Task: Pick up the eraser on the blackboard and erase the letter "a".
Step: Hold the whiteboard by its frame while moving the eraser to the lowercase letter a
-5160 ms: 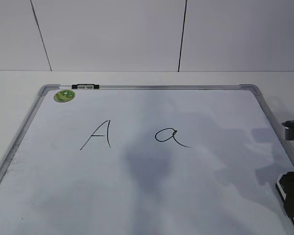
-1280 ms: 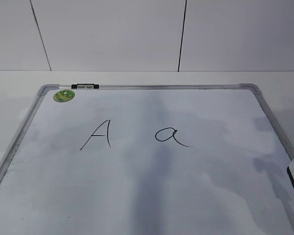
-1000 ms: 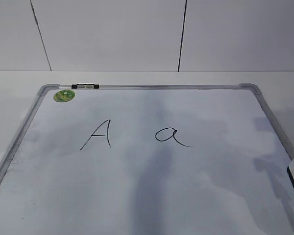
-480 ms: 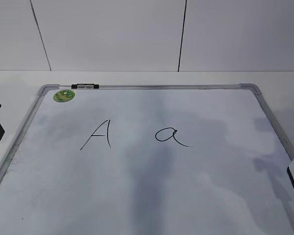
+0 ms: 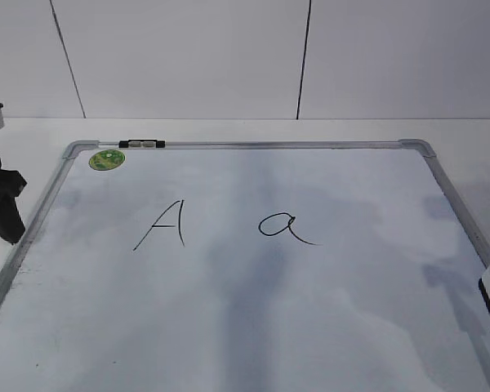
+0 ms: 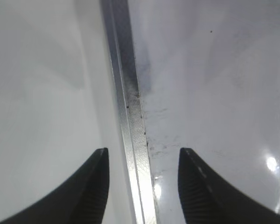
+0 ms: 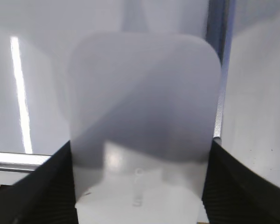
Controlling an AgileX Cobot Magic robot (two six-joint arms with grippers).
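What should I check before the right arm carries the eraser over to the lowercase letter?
1. Right gripper jaws flank the eraser on both sides: ok.
2. Grip firm enough to carry it: cannot tell.
3. Letter "a" unsmudged and in plain view: ok.
4. Capital A sits apart from it, to its left: ok.
5. Left gripper open over the blackboard frame's left edge, away from the letters: ok.
6. Felt side facing the board: cannot tell.
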